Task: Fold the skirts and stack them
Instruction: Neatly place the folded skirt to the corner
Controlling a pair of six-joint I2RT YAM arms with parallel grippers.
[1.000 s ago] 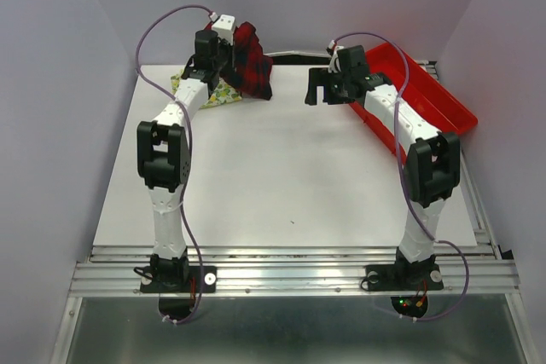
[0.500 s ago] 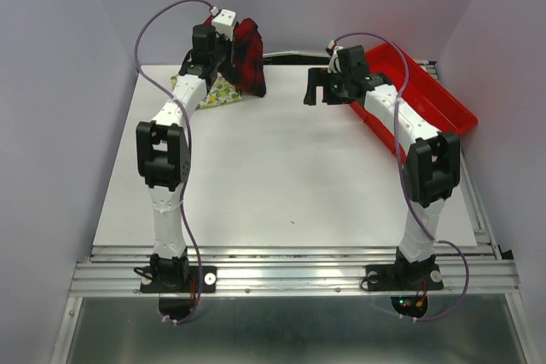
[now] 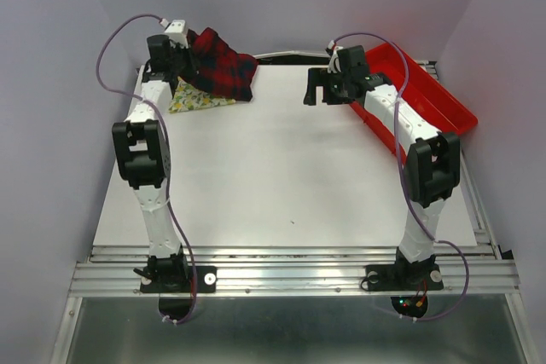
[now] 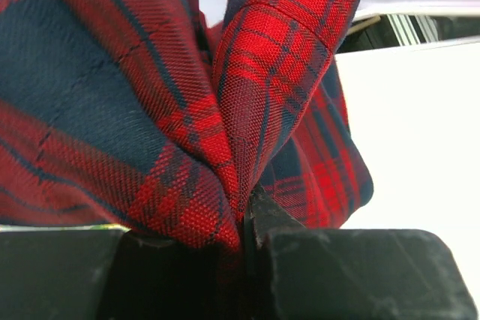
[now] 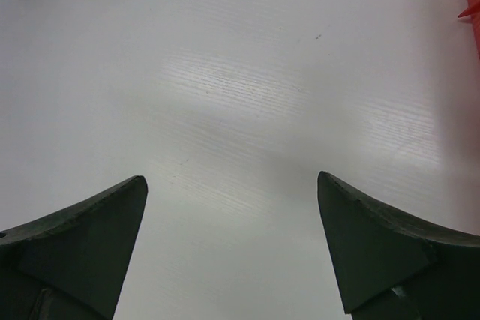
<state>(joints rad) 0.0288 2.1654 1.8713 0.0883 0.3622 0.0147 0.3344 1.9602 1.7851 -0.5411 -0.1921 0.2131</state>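
Pinching the plaid skirt (image 3: 220,70) in the left gripper (image 4: 244,215), far-left corner, cloth trailing rightward. Got the right gripper (image 5: 231,179) wide open, empty, well apart to its right.

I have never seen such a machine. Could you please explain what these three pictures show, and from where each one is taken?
These are two robot arms bolted at the near edge of a white table. The wide picture comes from a fixed camera above and behind them, so the left arm is on the left and the right arm on the right. The other two pictures come from small cameras on the wrists. The left fingers pinch a red-and-black plaid skirt, held up at the far left corner. A lemon-print skirt lies on the table, partly under it. The right fingers are wide open and hold nothing. A red plastic tray stands at the far right.
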